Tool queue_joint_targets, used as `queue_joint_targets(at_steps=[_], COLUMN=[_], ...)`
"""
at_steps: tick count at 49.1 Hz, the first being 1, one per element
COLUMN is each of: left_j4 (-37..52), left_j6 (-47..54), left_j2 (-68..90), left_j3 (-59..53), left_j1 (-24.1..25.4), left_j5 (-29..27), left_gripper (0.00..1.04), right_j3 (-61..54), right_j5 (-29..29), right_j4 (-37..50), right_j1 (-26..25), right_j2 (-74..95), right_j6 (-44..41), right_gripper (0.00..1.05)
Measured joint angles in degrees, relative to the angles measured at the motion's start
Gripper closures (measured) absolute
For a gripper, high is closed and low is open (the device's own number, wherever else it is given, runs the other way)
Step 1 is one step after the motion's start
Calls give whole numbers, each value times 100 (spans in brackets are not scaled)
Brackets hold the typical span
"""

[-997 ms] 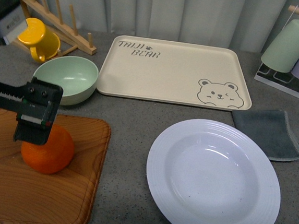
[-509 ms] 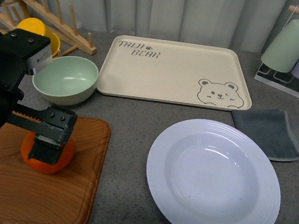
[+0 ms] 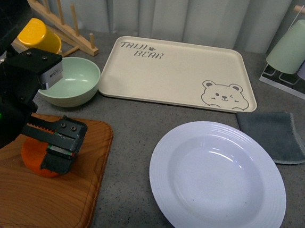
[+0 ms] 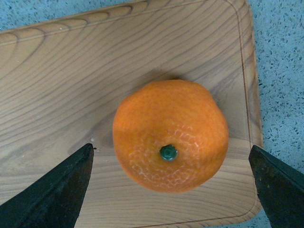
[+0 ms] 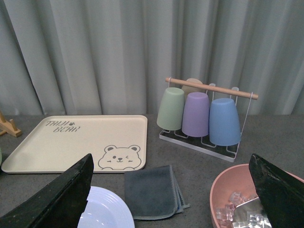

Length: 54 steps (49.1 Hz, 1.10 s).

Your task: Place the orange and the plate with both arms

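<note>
The orange (image 3: 32, 159) sits on a wooden cutting board (image 3: 6, 197) at the front left, mostly hidden by my left arm in the front view. My left gripper (image 3: 45, 163) is open and just above the orange. In the left wrist view the orange (image 4: 171, 135) lies stem up between the two black fingers (image 4: 57, 190), with a gap on each side. The white ribbed plate (image 3: 218, 184) lies empty at the front right and also shows in the right wrist view (image 5: 102, 211). My right gripper (image 5: 171, 161) is open, empty and raised; it is out of the front view.
A pale green bowl (image 3: 72, 80) and a yellow mug (image 3: 39, 36) stand behind the board, by a wooden rack (image 3: 59, 20). The cream bear tray (image 3: 177, 73) lies at the back. A grey cloth (image 3: 273, 135), a cup rack (image 3: 302, 50) and a pink bowl (image 5: 223, 190) are on the right.
My left gripper has come down toward the orange but is still above it, and the arm now covers more of the fruit. Orange and plate have not moved.
</note>
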Motion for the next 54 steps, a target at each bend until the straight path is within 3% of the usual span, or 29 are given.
queue_joint_targets(at_steps=[31,41,54], left_j4=[343,350,264], left_j6=[-98,-125,-214], left_j2=[695,704,586], left_j3=[90,98,98], left_j1=[68,107,87], left_j5=[87,127,175], left_gripper=[7,31,36], right_j3=[0,0,0], right_j5=[0,0,0], right_j4=[0,0,0], right_j1=[0,0,0], right_j2=[0,0,0], right_j6=[0,0,0], right_gripper=[9,9,9])
